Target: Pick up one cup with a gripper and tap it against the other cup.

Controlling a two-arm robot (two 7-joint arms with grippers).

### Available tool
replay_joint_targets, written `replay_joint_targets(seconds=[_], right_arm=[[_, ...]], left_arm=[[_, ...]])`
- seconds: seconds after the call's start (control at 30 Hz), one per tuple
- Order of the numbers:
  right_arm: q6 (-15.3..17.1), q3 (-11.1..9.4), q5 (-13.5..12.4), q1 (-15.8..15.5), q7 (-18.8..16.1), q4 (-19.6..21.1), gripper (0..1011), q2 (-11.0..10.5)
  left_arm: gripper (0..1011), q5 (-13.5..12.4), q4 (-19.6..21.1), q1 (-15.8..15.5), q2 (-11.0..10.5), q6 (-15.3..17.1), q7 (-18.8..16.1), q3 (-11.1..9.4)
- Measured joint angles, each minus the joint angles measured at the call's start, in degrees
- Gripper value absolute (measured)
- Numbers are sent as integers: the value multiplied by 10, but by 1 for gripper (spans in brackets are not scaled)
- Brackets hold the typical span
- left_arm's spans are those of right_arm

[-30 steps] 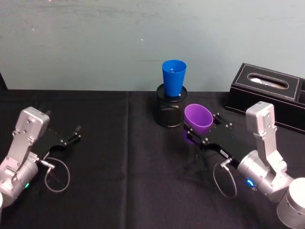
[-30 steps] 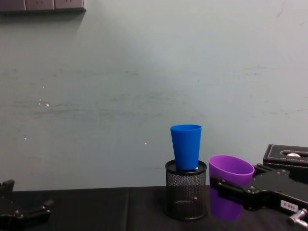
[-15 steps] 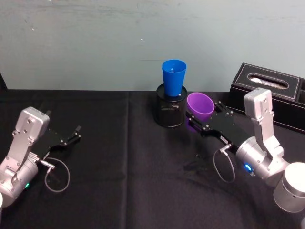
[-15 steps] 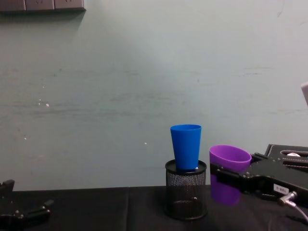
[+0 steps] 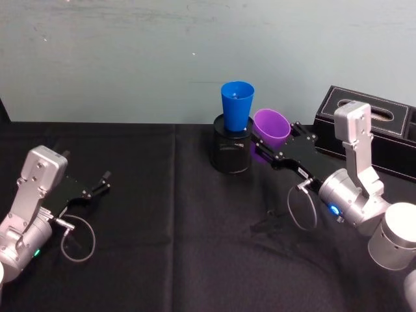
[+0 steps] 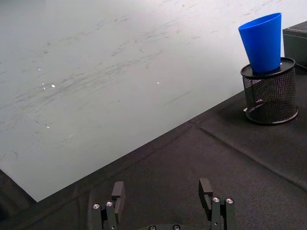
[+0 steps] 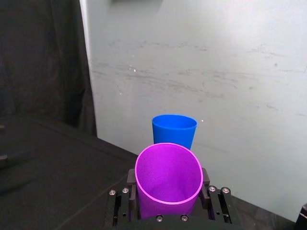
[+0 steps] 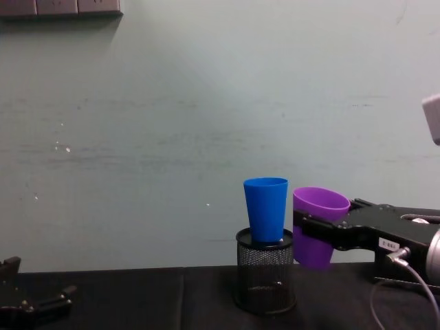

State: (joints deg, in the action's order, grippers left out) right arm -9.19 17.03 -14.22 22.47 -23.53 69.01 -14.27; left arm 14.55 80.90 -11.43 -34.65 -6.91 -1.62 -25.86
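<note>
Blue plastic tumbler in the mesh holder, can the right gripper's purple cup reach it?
Likely yes: right gripper holds the purple plastic tumbler beside the blue plastic tumbler, nothing between them.

A robotics lab test bench, by the look of it — a table draped in wrinkled black cloth pushed against a scuffed, pale grey-green wall, with a silver-grey left arm and right arm trailing looped cables over it. A row of wall sockets sits high on the wall and a dark curtain hangs to one side. The props are plain office things — a black mesh pen holder and a black tissue box.
</note>
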Motion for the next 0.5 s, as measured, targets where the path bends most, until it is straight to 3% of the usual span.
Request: replay_joint_targets(seconds=[0.5], right_arm=[[-14, 11, 1, 44, -9, -48, 735, 14]], left_arm=[[1011, 0, 0, 0, 0, 0, 0, 0]])
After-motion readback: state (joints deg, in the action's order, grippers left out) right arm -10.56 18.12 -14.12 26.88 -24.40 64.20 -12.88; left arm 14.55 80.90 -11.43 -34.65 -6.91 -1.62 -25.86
